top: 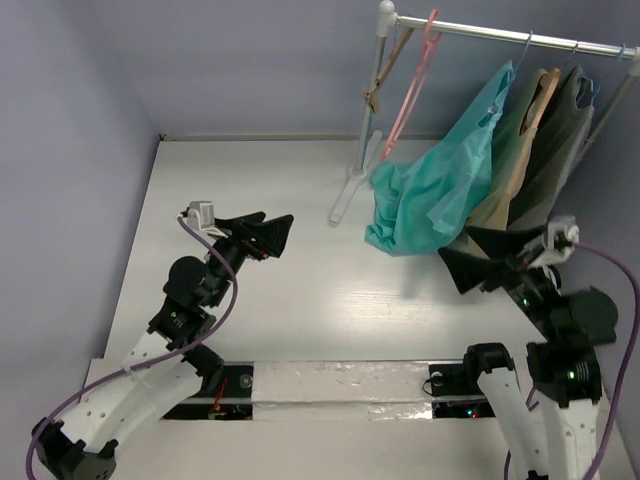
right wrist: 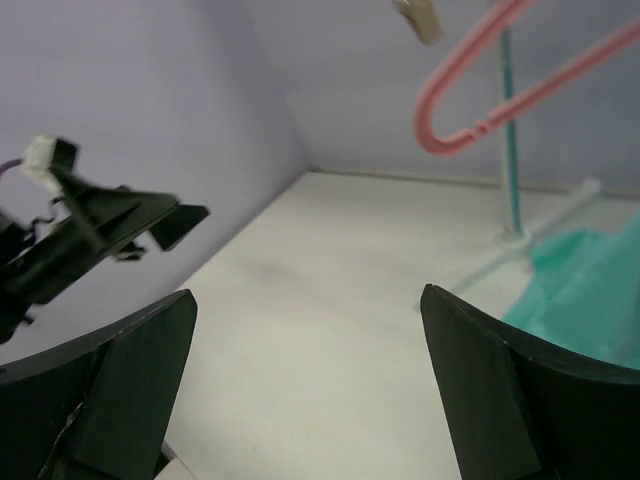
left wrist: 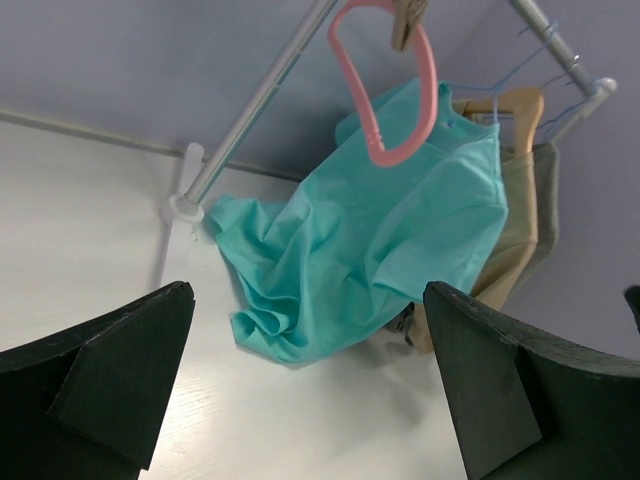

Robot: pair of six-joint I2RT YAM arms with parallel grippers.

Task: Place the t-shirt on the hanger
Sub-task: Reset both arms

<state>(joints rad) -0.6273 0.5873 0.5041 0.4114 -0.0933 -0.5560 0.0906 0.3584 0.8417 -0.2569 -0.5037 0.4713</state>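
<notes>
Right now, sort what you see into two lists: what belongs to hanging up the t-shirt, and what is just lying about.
For the job:
- t-shirt, hanging with its lower part bunched on the table
- blue hanger
- left claw and right claw, both open

Just there:
- pink hanger
- tan top
- dark top
- rail

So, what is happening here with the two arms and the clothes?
Two robot arms are there to put the teal t-shirt on a hanger. The shirt hangs at the rail, apparently from the light-blue hanger, and its lower part lies bunched on the table. The left pincer and the right pincer are both open and hold nothing.
</notes>
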